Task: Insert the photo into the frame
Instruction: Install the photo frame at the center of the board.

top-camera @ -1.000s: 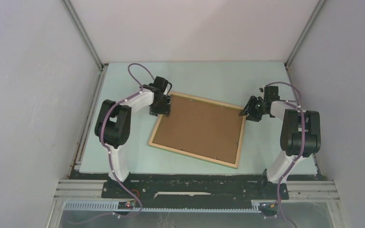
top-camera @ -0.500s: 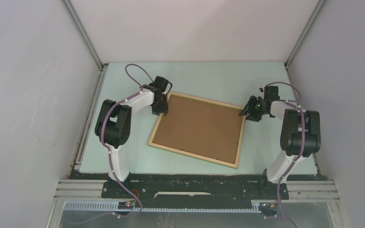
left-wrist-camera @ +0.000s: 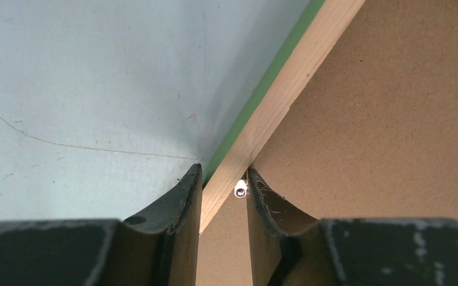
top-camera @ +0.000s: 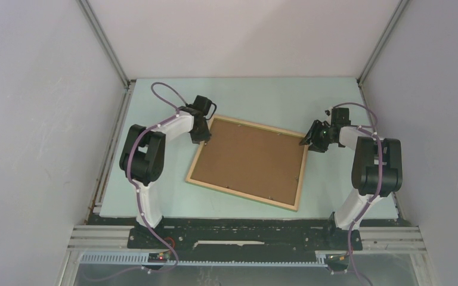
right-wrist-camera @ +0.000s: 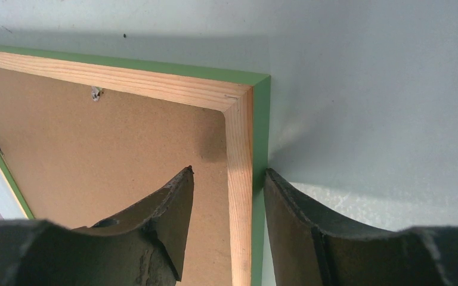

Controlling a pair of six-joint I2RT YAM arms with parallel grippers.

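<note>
left pincer (left-wrist-camera: 225, 179) grips the frame (left-wrist-camera: 300, 65), right pincer (right-wrist-camera: 229, 179) straddles it open, per wrist views.

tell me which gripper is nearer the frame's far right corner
Right. The right gripper straddles the frame just by that corner, jaws open; the left gripper grips its opposite rail.

Pretty sure it's a robotics lab cell: plain white enclosure walls (top-camera: 36, 119), silver aluminium corner rails (top-camera: 102, 42), pale green tabletop (top-camera: 262, 95).

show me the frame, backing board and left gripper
frame (top-camera: 242, 195), top external view, near wooden rail
backing board (top-camera: 250, 161), top external view, middle of brown panel
left gripper (left-wrist-camera: 223, 179), left wrist view, between its fingers
</note>
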